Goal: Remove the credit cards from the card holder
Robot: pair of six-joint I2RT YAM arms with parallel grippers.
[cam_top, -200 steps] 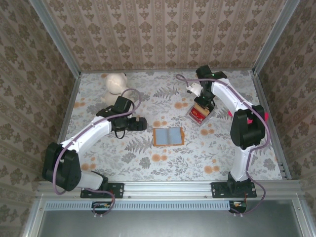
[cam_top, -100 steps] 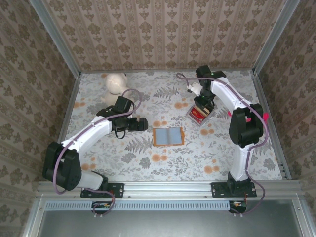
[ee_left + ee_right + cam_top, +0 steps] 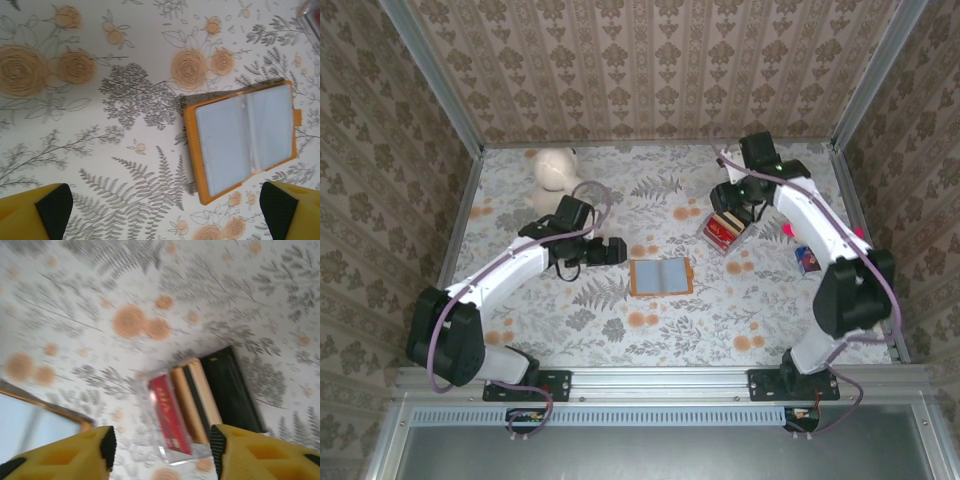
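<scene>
card holder (image 3: 242, 137): matt orange stitched rim, glossy clear-plastic pockets noted | credit card (image 3: 169, 415): glossy red | table (image 3: 100, 150): matt floral-printed covering

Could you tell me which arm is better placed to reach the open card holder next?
Left, probably. The left tool, open, hovers beside the card holder, which lies ahead in its wrist view. The right tool is farther off, above the red card in the clear tray.

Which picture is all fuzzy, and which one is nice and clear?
Right wrist view: fuzzy all over, the red card and the flowered table smeared. Left wrist view: sharp, the card holder crisp, a thin shadow along its upper edge. Top external view: evenly lit, no glare.
</scene>
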